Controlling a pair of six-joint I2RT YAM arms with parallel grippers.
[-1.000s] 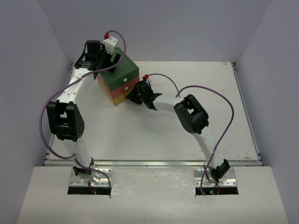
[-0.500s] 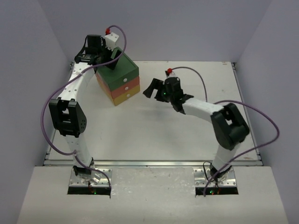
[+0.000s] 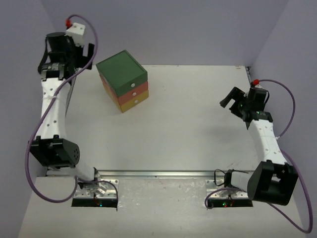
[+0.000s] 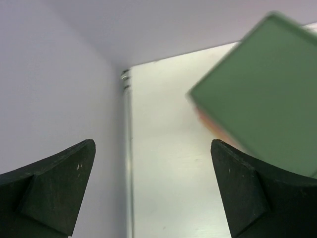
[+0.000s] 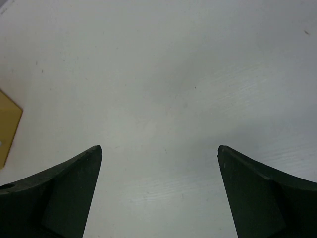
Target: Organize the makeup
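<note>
I see top view from high behind arm bases, looking down, whole table (image 3: 198, 134) in frame. Left wrist view looks out between left gripper (image 4: 152, 145) tips toward back-left corner, drawer chest (image 4: 257, 94) close, blurred. Right wrist view looks down between right gripper (image 5: 159, 148) tips, table near. Drawer chest shared with top view.

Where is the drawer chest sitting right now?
In the top view, the drawer chest stands on the table toward its far-left corner, drawers shut.

White table (image 3: 188, 129), grey walls at 9, 12 and 3 o'clock. Drawer chest (image 3: 122, 82) sits on it at about 10 o'clock, turned at an angle. Green top; green, orange and yellow drawer fronts with white knobs, all shut. Metal rail (image 3: 163, 173) runs along the 6 o'clock edge.
</note>
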